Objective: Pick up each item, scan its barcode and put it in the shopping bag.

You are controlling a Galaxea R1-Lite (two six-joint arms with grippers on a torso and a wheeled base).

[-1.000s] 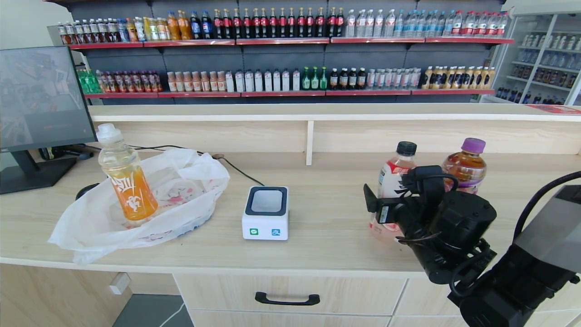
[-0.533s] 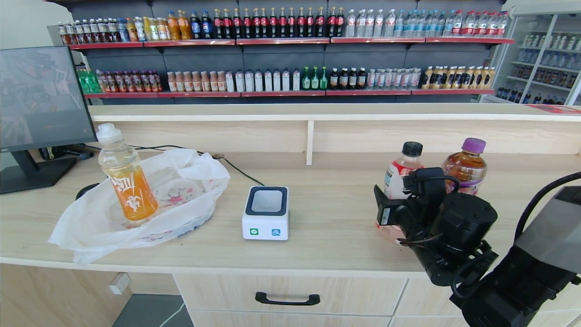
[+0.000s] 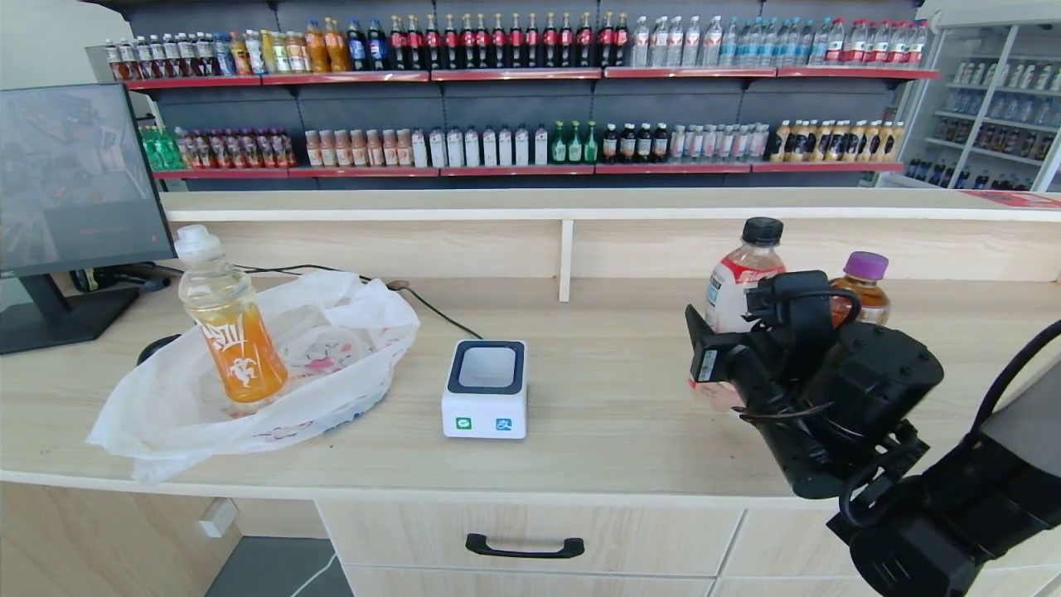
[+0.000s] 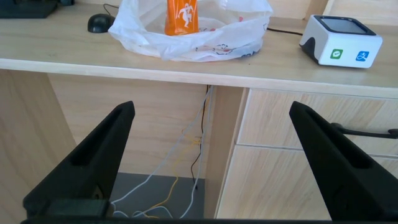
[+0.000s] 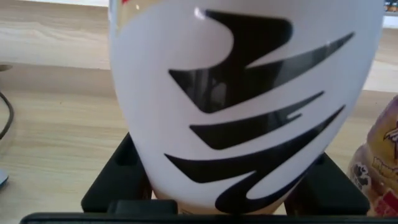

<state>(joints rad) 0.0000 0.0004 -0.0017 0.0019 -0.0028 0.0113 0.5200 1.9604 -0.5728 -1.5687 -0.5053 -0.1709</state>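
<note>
Right of the scanner (image 3: pixel 486 388), right hand (image 3: pixel 729 361) grips black-capped drink bottle (image 3: pixel 738 286) upright over the counter (image 3: pixel 605 414).
Just behind stands purple-capped bottle (image 3: pixel 864 282); orange drink bottle (image 3: pixel 228 332) stands in shopping bag (image 3: pixel 348 340); left hand (image 4: pixel 211 112) wide open below counter edge.

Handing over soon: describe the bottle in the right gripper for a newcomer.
At the right end of the light wooden counter, the right gripper holds a plastic bottle of pink drink with a white label. Unlike the purple-capped amber bottle beside it, its cap is black.
</note>
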